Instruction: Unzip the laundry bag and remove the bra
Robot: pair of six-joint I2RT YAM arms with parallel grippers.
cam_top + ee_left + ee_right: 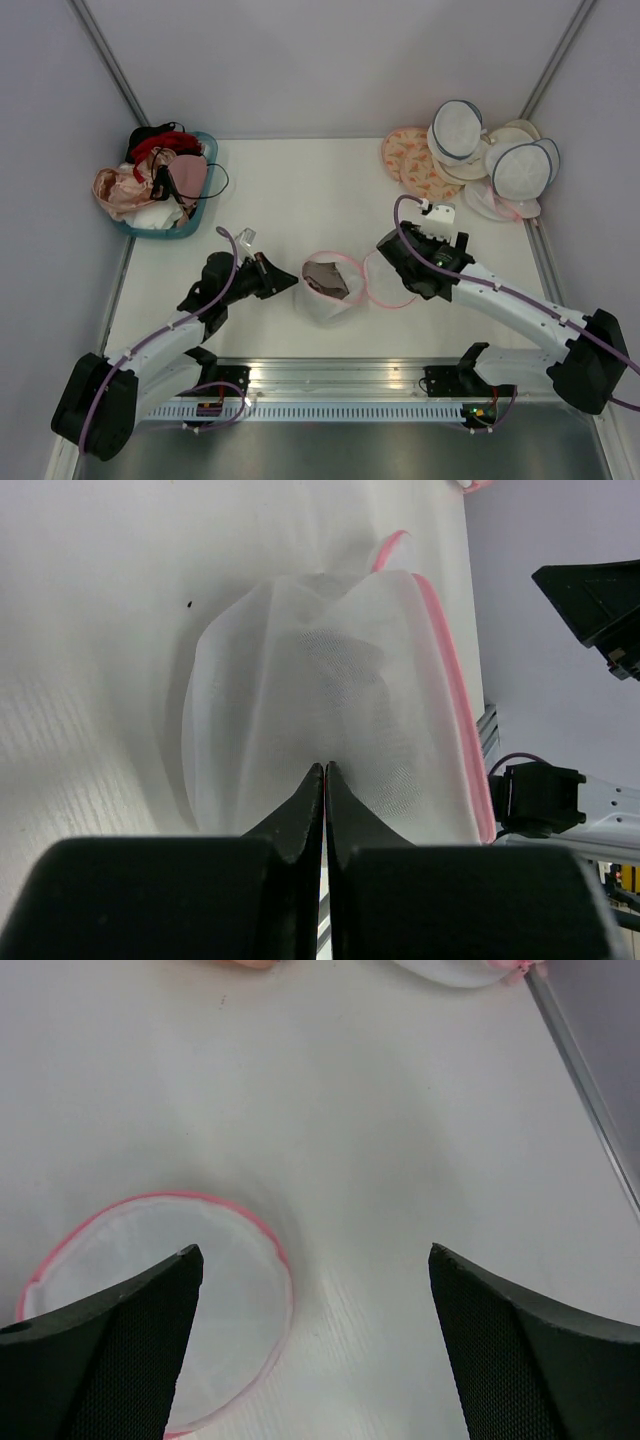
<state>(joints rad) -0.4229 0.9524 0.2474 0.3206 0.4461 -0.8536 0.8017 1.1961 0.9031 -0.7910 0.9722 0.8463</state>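
Note:
The laundry bag (328, 290) lies unzipped at the table's centre front, white mesh with a pink rim. Its round lid (388, 285) is flipped flat to the right. The taupe bra (325, 277) sits inside the open bag. My left gripper (292, 281) is at the bag's left side, shut on its mesh. The left wrist view shows the fingers (324, 770) pinched on the white mesh (300, 680), with a darker shape (345, 655) showing through. My right gripper (398, 262) is open and empty, just right of the lid. The right wrist view (313, 1250) shows the lid (150, 1290) at lower left.
A teal basket (150, 230) heaped with pink, red and black bras stands at the back left. White bags with navy rims (520, 170) and orange-patterned discs (408, 158) are piled at the back right. A metal rail (330, 375) runs along the near edge.

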